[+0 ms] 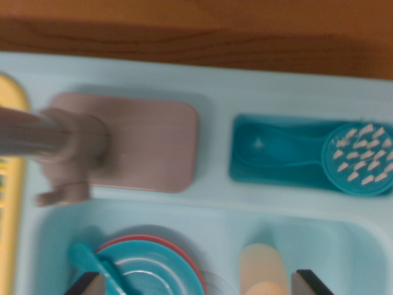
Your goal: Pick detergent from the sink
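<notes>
The detergent (263,268) is a pale peach rounded bottle lying in the light blue sink basin (344,246), low in the wrist view's right half. Only its upper end shows; the rest is cut off by the frame's bottom edge. My gripper (198,284) is open, with two dark fingertips (86,284) poking in at the bottom edge. The bottle sits between them, close to the right-hand one. A teal plate on a red plate (153,264) lies in the basin by the left fingertip, with a teal utensil (92,261) on it.
A grey-pink faucet (61,144) on its base plate (153,144) stands behind the basin at the left. A teal brush (359,160) lies in a teal recess (270,150) at the right. A yellow rack edge (9,184) borders the left. Brown wood (196,31) runs along the top.
</notes>
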`<state>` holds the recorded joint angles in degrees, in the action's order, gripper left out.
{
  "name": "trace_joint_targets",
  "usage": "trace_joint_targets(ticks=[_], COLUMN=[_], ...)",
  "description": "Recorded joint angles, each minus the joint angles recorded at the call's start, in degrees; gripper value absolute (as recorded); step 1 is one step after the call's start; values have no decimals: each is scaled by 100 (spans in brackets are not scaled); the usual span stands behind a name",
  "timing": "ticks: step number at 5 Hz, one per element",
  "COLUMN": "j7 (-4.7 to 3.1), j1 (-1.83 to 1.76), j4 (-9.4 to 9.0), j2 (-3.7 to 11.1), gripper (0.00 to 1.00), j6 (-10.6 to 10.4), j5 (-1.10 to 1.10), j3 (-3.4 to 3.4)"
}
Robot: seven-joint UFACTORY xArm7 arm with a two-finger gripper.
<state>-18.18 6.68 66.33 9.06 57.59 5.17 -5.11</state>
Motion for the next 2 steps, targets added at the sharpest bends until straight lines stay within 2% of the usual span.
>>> trace_joint_targets(ticks=[1,2], j7=[0,-106], j1=[0,35], j4=[0,-173], j2=[0,75], gripper=[0,0], j6=[0,-235], j5=[0,41], j3=[0,-33])
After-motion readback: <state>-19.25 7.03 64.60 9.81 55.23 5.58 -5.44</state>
